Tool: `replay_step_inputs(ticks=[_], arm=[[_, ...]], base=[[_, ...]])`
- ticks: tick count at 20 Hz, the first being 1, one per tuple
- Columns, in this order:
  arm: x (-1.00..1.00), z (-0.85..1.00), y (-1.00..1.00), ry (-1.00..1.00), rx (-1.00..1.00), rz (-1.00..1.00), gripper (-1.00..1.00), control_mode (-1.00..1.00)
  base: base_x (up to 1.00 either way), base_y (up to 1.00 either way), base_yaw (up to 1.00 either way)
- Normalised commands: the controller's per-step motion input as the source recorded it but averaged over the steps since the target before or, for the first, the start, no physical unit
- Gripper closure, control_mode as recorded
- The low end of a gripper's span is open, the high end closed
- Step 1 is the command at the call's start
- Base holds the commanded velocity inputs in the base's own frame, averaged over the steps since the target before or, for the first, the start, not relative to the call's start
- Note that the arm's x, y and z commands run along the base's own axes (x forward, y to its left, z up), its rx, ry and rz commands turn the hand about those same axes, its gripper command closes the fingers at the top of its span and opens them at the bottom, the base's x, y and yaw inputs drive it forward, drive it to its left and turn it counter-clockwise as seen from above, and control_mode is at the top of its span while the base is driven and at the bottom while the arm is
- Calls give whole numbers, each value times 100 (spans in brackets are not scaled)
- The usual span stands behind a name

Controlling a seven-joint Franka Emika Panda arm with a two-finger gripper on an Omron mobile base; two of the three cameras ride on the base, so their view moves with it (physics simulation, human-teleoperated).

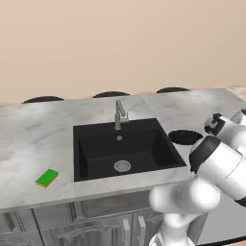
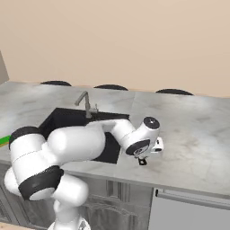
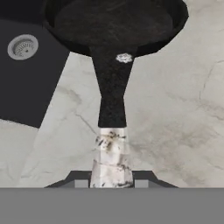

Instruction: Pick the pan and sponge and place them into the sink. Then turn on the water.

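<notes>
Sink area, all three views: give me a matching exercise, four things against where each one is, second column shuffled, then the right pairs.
Things:
1. sponge
2. pan
3. faucet
4. drain

Places:
A. at the back rim of the sink, upright
B. on the counter right of the sink, its handle between the tips of the pincer
C. in the floor of the black basin
D. on the counter left of the sink, lying flat

Pairs: 1-D, 2-B, 3-A, 4-C
</notes>
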Motion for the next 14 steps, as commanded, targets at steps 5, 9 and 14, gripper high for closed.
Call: replay_step_inputs(ticks=[5, 9, 14], arm=[[-29, 6, 100, 0, -3, 34, 100, -100], [-3, 6, 100, 0, -6, 35, 100, -100], [14, 21, 82, 0, -1, 32, 100, -100]], base=[[0, 0, 0], [0, 0, 0], [0, 0, 0]])
